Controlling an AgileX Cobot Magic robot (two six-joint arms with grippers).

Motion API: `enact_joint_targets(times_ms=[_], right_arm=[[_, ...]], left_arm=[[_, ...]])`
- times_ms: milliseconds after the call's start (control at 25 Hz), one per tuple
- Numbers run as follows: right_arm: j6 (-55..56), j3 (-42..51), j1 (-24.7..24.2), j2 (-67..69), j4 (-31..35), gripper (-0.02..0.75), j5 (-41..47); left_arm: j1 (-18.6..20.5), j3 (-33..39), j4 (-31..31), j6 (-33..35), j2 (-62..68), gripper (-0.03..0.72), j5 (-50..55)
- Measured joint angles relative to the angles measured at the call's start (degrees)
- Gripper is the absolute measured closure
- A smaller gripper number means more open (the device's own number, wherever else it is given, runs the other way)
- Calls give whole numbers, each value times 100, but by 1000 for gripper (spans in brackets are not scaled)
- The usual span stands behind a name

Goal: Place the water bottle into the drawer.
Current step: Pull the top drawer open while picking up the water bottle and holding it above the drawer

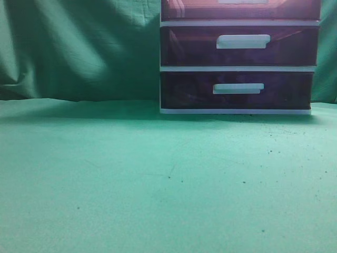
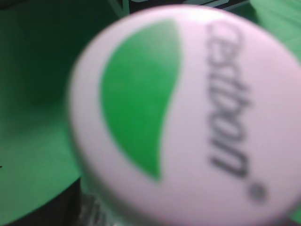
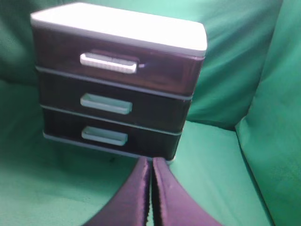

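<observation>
- Green cloth (image 1: 131, 174) covers the table and hangs as a creased backdrop behind it; small dark specks are scattered on the cloth toward the right of the exterior view.
- White-framed cabinet (image 3: 188, 40): stands on the cloth against the backdrop, right of centre in the exterior view. It has a flat white top and holds three stacked drawers.
- Drawer (image 3: 155, 70): the uppermost of the three. Its front is dark purple-brown translucent plastic with a white ribbed bar handle (image 3: 108, 63). It sits flush with the cabinet front, fully closed. In the exterior view only its lower edge shows at the top of the frame.
- Two lower drawers (image 1: 239, 67): same dark plastic, each with a pale bar handle, both closed.
- Water bottle (image 2: 188, 117): only its cap is visible, filling most of the left wrist view at very close range and out of focus. The cap is round and white, with a green leaf-shaped mark and blurred dark lettering. A little clear bottle body shows below the cap.
- Left gripper: mostly hidden behind the cap, so whether it grips the bottle cannot be told.
- Right gripper (image 3: 150, 186): two dark fingers pressed together, nothing between them, suspended over the cloth in front of the cabinet, apart from it.
</observation>
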Motion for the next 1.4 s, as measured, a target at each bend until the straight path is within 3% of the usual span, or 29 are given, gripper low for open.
enact_joint_targets(times_ms=[200, 480, 600, 640, 680, 920, 1400], right_arm=[[-736, -103, 77, 1234, -11, 738, -747], [-4164, -562, 733, 2652, -22, 738, -1384], [-5240, -775, 804, 3296, -22, 738, -2248], [-5537, -832, 804, 3532, -22, 689, -2714], [-5786, -897, 804, 3774, -22, 689, -3183], [-6294, -1620, 804, 5116, -22, 489, -4160], [-6302, -2667, 1176, 6698, -933, 471, -4309]], left_arm=[[0, 0, -9, 0, 0, 405, 0], [0, 0, 361, -11, 0, 405, 0], [0, 0, 456, -11, 0, 405, 0], [0, 0, 465, 0, 0, 405, 0], [0, 0, 465, 0, 0, 405, 0], [0, -2, 566, 0, 0, 405, 0], [0, -2, 629, 0, 0, 405, -11]])
